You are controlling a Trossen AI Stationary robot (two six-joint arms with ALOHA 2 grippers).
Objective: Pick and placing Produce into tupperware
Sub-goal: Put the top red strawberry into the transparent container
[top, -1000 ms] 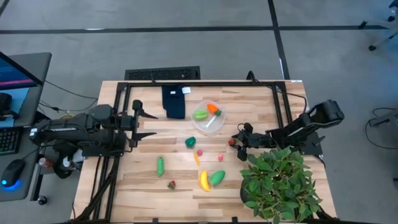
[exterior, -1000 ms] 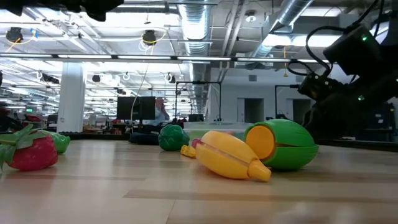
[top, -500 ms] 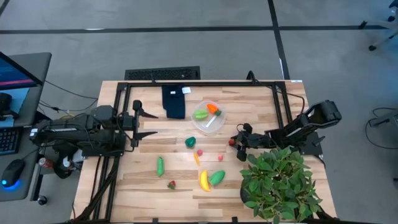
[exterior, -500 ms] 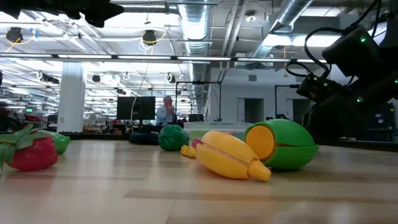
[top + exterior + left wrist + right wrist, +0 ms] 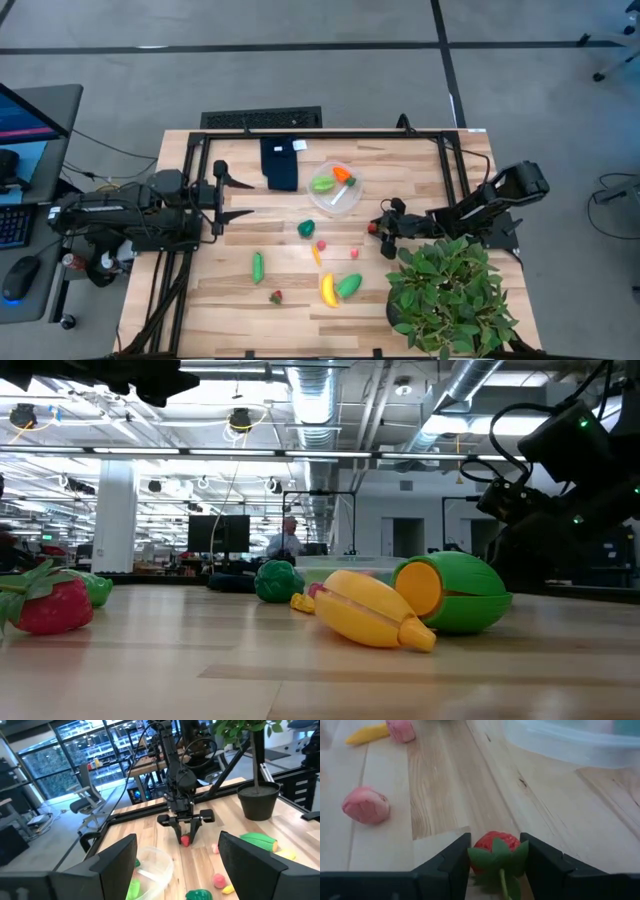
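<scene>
The right gripper (image 5: 492, 860) is now clamping a small red strawberry (image 5: 495, 847) between its two dark fingers, where a second ago the jaws were standing wider around it; the berry is sitting squarely between the pads with its green leaves and stem pointing back toward the wrist, and it is still resting low on the wooden table (image 5: 440, 785). Having closed on it, the arm is now likely ready to lift. Just beyond the jaws, off to one side, a pink fruit piece (image 5: 366, 805) is lying on the boards, and farther out a second pink piece (image 5: 401, 730) and a yellow piece (image 5: 367, 734) are waiting. Farthest ahead, the clear round tupperware (image 5: 570, 742) is standing close by, already holding a green piece (image 5: 322, 184) and an orange carrot (image 5: 342, 173). The left gripper (image 5: 232, 192) is hovering with jaws spread and empty at the far side of the table, well apart from the strawberry.
</scene>
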